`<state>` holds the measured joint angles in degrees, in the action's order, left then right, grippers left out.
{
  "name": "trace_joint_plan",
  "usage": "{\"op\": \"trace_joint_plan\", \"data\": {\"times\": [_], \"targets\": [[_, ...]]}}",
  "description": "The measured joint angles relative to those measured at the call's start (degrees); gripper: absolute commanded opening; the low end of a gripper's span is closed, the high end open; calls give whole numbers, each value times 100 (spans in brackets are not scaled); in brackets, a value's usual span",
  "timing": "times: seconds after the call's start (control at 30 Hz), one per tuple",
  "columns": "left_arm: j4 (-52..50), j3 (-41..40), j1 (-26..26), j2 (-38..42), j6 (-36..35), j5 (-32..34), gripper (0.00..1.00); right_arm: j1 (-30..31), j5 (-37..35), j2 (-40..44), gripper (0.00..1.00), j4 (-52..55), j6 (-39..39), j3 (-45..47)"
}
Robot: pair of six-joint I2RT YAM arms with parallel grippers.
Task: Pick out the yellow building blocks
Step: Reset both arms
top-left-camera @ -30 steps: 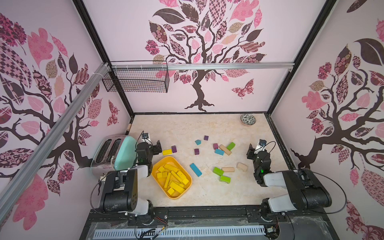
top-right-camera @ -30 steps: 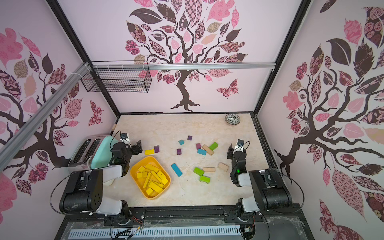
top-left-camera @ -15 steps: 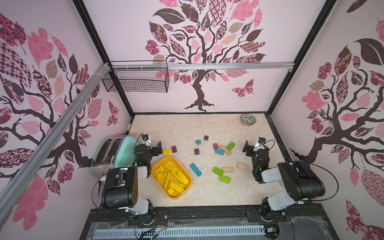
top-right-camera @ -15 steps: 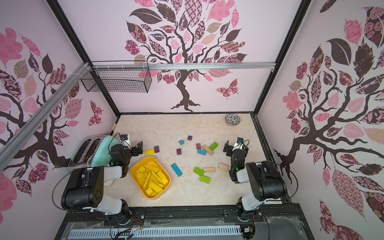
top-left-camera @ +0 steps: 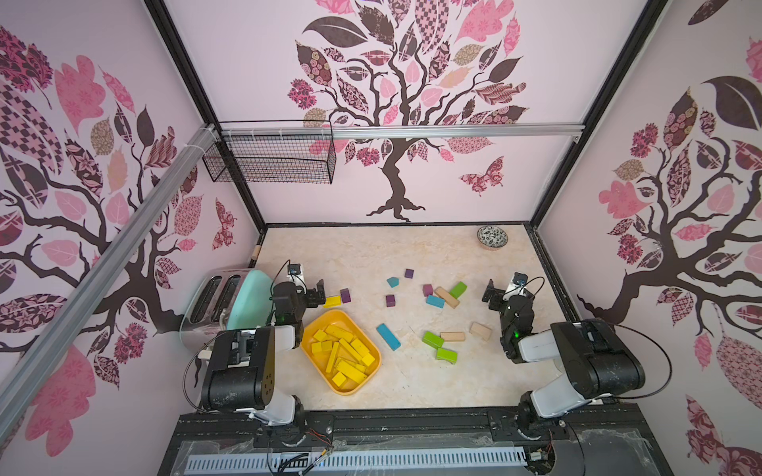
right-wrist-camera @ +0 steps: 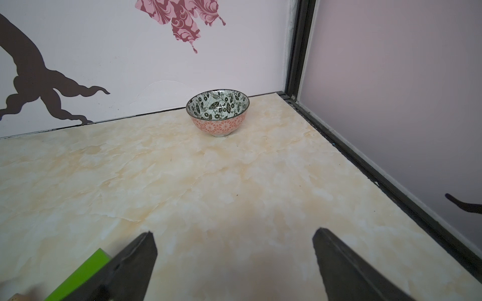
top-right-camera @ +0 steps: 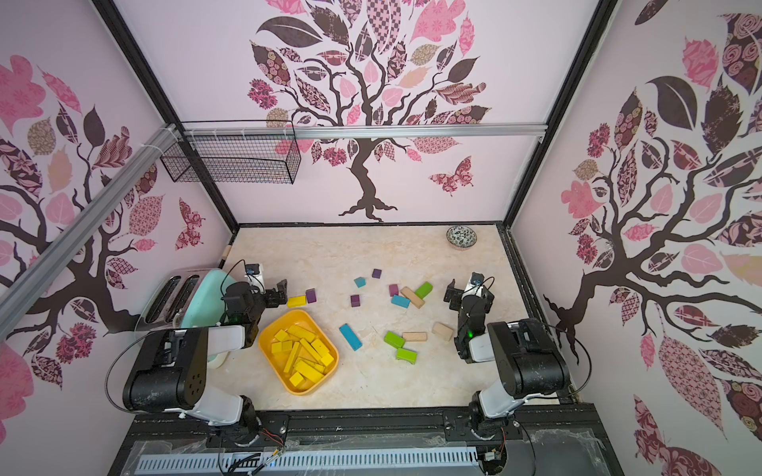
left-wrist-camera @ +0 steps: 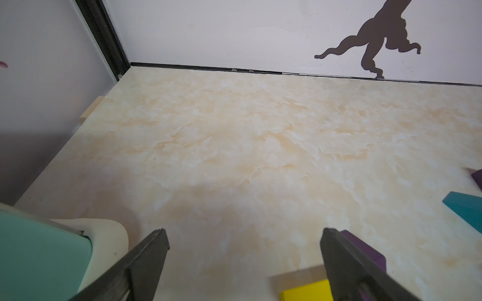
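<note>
Near left edge of tabletop [top-left-camera: 371, 255]: loose yellow block [top-left-camera: 332, 301], long axis left-right, just beside left gripper [top-left-camera: 318, 293].
Nearer arm: left.
Gripper state: both released; right gripper [top-left-camera: 493, 293] well apart.

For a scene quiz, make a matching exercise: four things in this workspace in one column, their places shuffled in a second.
Things:
1. patterned bowl
2. wire basket
3. loose yellow block
4. toaster

Places:
A. right beside a purple block
B. up on the back wall
C. far right corner of the table
D. left edge of the table

Pairs: 1-C, 2-B, 3-A, 4-D
</note>
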<state>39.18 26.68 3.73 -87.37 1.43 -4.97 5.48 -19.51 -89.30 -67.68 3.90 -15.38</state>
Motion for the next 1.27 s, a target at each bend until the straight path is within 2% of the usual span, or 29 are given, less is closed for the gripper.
{"op": "trace_joint_plan", "data": {"times": [1.27], "targets": [[-35,0,-140,0,-50,278,97,0,-4,0,99,0,0,0]]}}
